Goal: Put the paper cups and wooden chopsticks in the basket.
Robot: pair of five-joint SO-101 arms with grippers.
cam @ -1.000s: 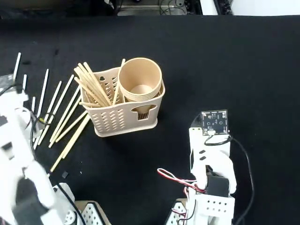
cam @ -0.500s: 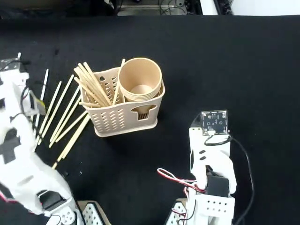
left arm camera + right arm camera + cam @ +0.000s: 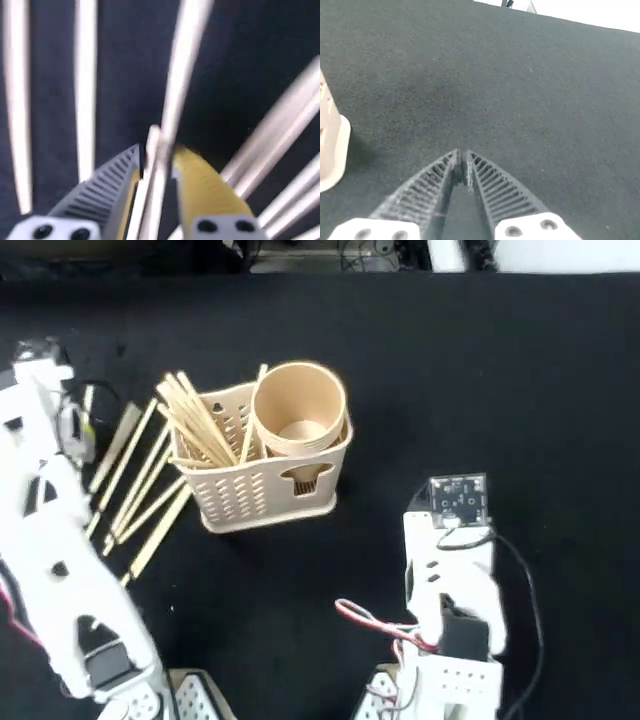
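Held a wooden chopstick clenched at the tips of the left claw, so risked it twisting loose before the basket.

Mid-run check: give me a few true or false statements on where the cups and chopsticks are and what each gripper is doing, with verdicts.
1. The paper cups sit stacked inside the basket. True.
2. Every chopstick is already in the basket. False: some stand in it, but loose chopsticks lie on the table beside it.
3. The right gripper holds a cup. False: it is shut on nothing, above bare table.
4. The left gripper has a chopstick between its fingers. True.
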